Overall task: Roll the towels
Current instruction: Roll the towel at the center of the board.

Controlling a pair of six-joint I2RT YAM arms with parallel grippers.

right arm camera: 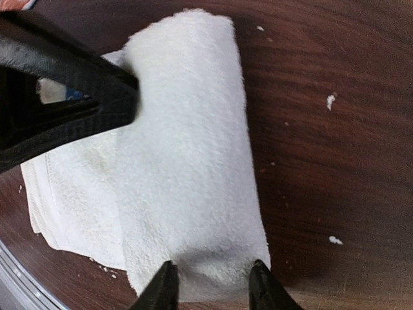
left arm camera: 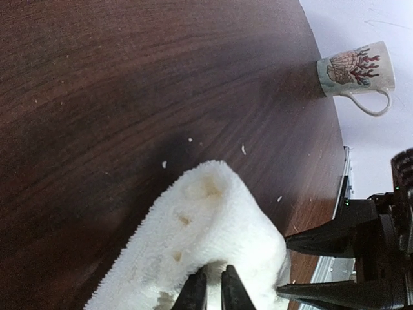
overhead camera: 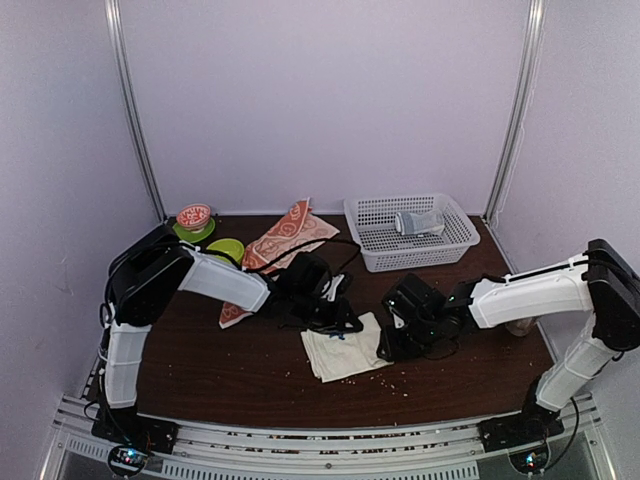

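**Rolling the cream towel: first fold in hand**

Nearest, mid-table: plain cream-white terry towel (overhead camera: 345,352), one edge turned over into a loose fold. Left gripper (left arm camera: 213,289) is clenched on that fold. Right gripper (right arm camera: 213,284) has its jaws parted astride the fold's other end, with no grip evident. Risk: if the left pulls alone, the one-sided hold may skew the fold or let it flop open. Farther back, the orange-red cloth towel with white circles (overhead camera: 285,240) lies crumpled, not yet rolled, left of the white plastic lattice basket (overhead camera: 415,258).

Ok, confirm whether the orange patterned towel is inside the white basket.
No: the orange towel lies on the table left of the basket, which holds only a grey bundle.
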